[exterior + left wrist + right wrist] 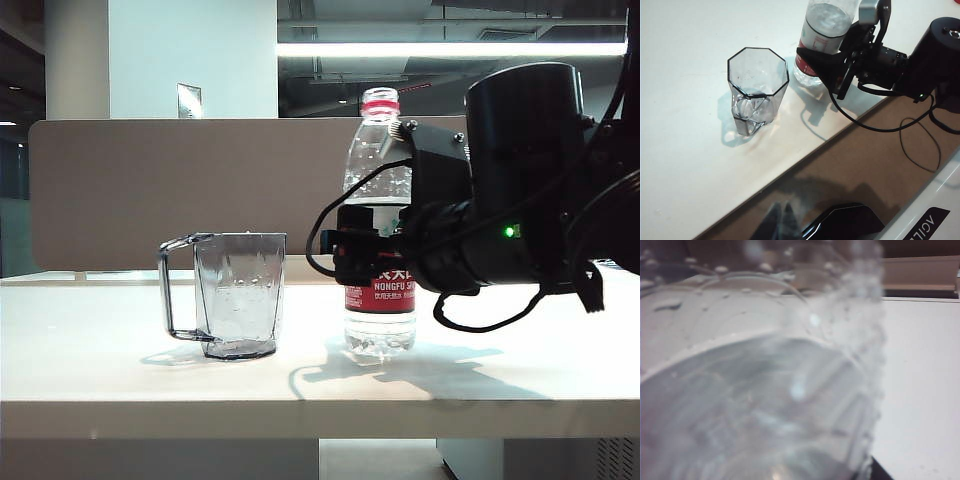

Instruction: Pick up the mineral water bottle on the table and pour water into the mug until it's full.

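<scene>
The right gripper [362, 250] is at the label band of the mineral water bottle [380, 215], its black fingers on either side of the body; whether they are already pressing the plastic I cannot tell. The bottle stands upright on the white table [120, 360], red neck ring on top, with the mug [238, 295] just beside it and apart, its handle turned away from the bottle.

For a sound grip, I judge the jaws should close squarely across the label, firmly enough to hold yet not crush the thin wall, and the lift should go straight up before any tilt toward the mug.

The bottle is clear, ribbed plastic beaded with droplets. The mug is smoky, faceted, with an octagonal rim [758, 71]. The left gripper is only partly in view.
</scene>
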Robot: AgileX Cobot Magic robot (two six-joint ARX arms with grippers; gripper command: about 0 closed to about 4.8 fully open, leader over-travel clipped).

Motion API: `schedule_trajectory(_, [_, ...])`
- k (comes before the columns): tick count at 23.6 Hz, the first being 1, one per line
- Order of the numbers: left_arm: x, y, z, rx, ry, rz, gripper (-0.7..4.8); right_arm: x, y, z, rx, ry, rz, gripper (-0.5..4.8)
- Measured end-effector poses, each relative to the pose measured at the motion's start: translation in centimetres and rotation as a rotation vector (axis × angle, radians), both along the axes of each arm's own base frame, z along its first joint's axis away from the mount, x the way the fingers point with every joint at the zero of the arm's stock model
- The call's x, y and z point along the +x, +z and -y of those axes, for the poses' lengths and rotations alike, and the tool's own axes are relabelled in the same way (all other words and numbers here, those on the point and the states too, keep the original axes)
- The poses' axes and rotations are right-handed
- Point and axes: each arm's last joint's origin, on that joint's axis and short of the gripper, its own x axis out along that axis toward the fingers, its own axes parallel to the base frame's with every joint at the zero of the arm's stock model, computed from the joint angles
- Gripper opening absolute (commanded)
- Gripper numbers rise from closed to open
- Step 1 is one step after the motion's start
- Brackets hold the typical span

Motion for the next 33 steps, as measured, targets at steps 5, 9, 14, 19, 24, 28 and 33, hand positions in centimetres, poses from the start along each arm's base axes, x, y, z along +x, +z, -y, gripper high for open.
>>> schedule_trajectory(5, [0.0,0.0,0.0,0.0,0.0,0.0,-0.05,0.3,0.0,0.5,0.0,-0.031,0.001,3.86])
schedule_trajectory(9, [0.0,0.0,0.0,0.0,0.0,0.0,-0.05,0.6,0.0,0.9,0.0,-0.055,0.001,3.55])
schedule_trajectory(14, [0.0,0.0,0.0,0.0,0.0,0.0,-0.05,0.7,0.0,1.1,-0.002,-0.065,0.002,3.22])
schedule_trajectory(19, [0.0,0.0,0.0,0.0,0.0,0.0,-0.05,0.8,0.0,1.1,-0.008,-0.065,-0.004,2.63])
schedule_trajectory(24, [0.0,0.0,0.0,0.0,0.001,0.0,-0.05,0.9,-0.1,1.0,-0.077,-0.048,0.015,2.63])
schedule_trajectory(28, [0.0,0.0,0.0,0.0,0.0,0.0,-0.05,0.8,0.0,1.0,-0.121,-0.033,0.034,2.6])
schedule_trajectory(33, [0.0,0.0,0.0,0.0,0.0,0.0,-0.05,1.0,0.0,0.9,-0.18,-0.026,0.054,2.59])
